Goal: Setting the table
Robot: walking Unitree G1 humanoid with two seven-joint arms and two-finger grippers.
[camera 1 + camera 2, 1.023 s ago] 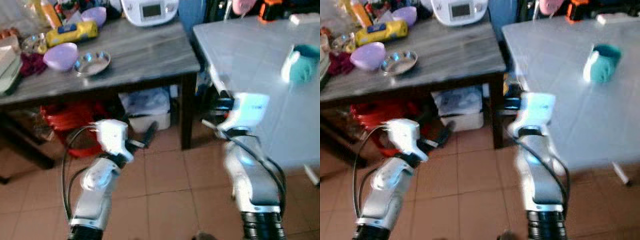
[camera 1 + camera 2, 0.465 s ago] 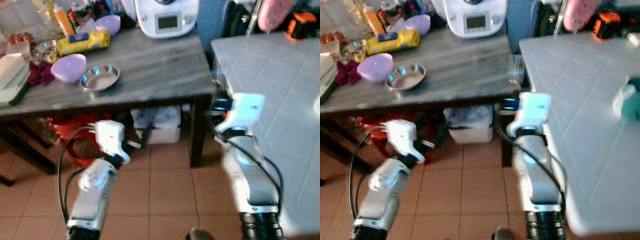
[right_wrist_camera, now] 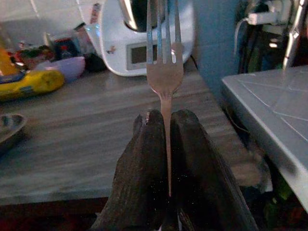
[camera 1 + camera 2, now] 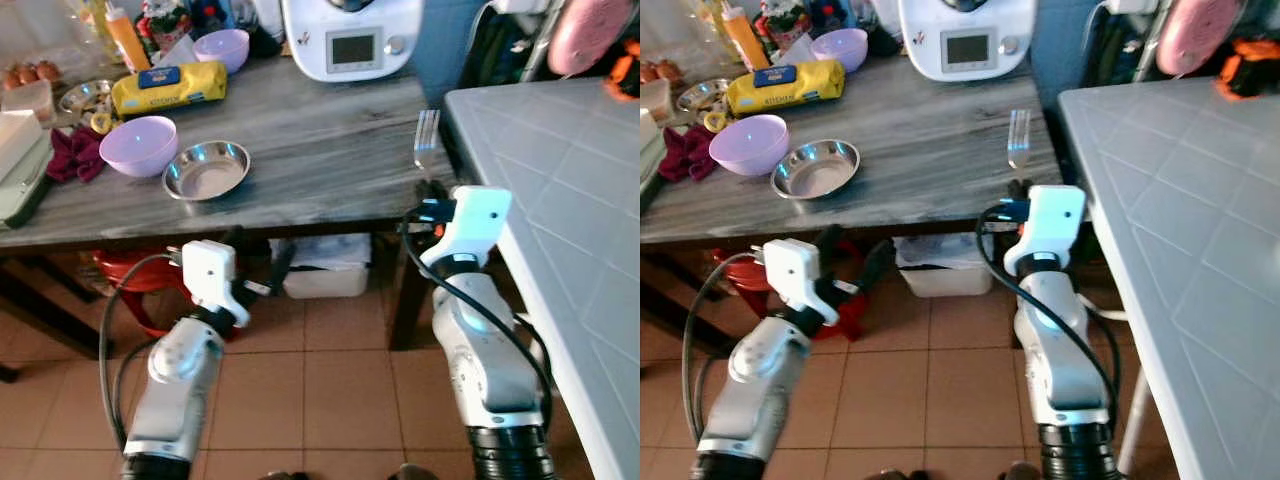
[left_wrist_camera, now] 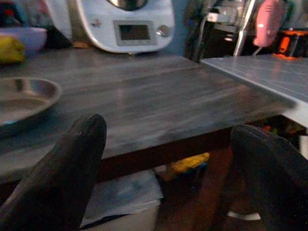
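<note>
My right gripper (image 3: pixel 165 118) is shut on the handle of a silver fork (image 3: pixel 164 62), which stands upright with its tines up. In the eye views the fork (image 4: pixel 427 140) rises beside the right corner of the grey wooden table (image 4: pixel 320 150), next to the white tiled table (image 4: pixel 560 170). My left gripper (image 5: pixel 168 127) is open and holds nothing; it hangs low before the wooden table's front edge. A steel bowl (image 4: pixel 206 170) and a lilac bowl (image 4: pixel 140 145) sit on the wooden table's left part.
A white kitchen machine (image 4: pixel 350 40), a yellow packet (image 4: pixel 168 88), a second lilac bowl (image 4: pixel 222 47) and bottles crowd the wooden table's back. A white box (image 4: pixel 320 270) and a red tub (image 4: pixel 125 275) stand under it. Tiled floor lies below.
The whole view has swung left toward the wooden table, and the teal thing on the white table has left the picture. The fork now shows above my right gripper.
</note>
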